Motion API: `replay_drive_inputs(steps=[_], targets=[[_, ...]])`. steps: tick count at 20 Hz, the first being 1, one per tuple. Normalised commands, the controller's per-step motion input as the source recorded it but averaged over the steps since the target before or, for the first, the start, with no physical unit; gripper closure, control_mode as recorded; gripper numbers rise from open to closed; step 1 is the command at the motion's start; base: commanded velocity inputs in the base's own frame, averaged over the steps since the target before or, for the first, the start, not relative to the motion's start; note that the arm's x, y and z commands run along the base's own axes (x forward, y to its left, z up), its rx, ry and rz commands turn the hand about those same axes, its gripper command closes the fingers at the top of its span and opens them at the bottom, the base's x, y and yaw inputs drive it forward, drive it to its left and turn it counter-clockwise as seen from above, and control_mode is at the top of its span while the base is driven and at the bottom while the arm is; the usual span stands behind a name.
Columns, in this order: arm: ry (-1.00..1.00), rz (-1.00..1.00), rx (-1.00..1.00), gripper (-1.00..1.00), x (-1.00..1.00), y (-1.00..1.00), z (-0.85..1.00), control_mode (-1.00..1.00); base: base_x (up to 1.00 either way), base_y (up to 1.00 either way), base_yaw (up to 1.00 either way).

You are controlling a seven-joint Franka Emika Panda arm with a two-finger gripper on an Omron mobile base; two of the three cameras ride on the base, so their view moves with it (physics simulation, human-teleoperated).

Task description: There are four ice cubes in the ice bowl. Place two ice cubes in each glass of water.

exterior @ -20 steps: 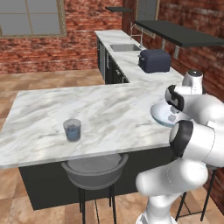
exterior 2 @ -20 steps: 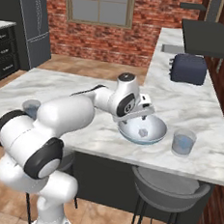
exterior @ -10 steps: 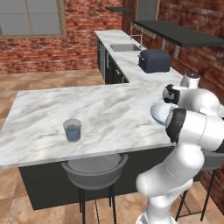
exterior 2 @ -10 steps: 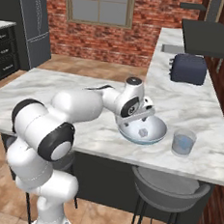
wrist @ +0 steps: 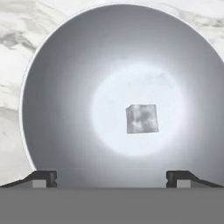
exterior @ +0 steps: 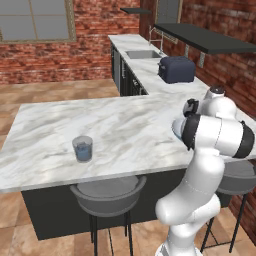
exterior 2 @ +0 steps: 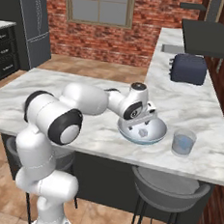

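The ice bowl (exterior 2: 155, 136) stands near the counter's front edge, a pale, wide, shallow bowl. My gripper (exterior 2: 143, 123) hangs just above it, pointing down, open, with nothing between the fingers. In the hand view the ice bowl (wrist: 65, 87) holds one whitish ice cube (wrist: 141, 118) at its middle, ahead of the gripper (wrist: 111, 179) and apart from both fingertips (wrist: 43, 178). That ice cube (exterior 2: 143, 132) also shows from the right base. One glass of water (exterior 2: 184, 141) stands right of the bowl. A second glass of water (exterior: 82, 148) stands far off on the counter's left. From the left base my arm hides most of the ice bowl (exterior: 177, 129).
A dark toaster (exterior 2: 189, 69) sits on the back counter run, with a sink (exterior: 142, 54) beyond it. Grey stools (exterior: 107, 192) (exterior 2: 169, 187) stand under the island's front edge. A dark fridge (exterior 2: 30, 23) is at far left.
The arm has swung its elbow round and the hand has come a little lower over the bowl. The jaws have stayed open.
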Motion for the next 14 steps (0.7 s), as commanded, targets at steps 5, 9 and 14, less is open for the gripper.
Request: replay_drive_inputs(steps=[5,9,14], targets=[[0.0,0.0,0.0,-1.0,0.31,-0.01,-0.37,-1.0,0.0,0.0,0.0],[0.01,0.0,0.0,-1.0,0.27,-0.03,-0.34,-1.0,0.0,0.0,0.0],[0.0,0.0,0.0,-1.0,0.27,-0.1,-0.26,-1.0,0.0,0.0,0.0]])
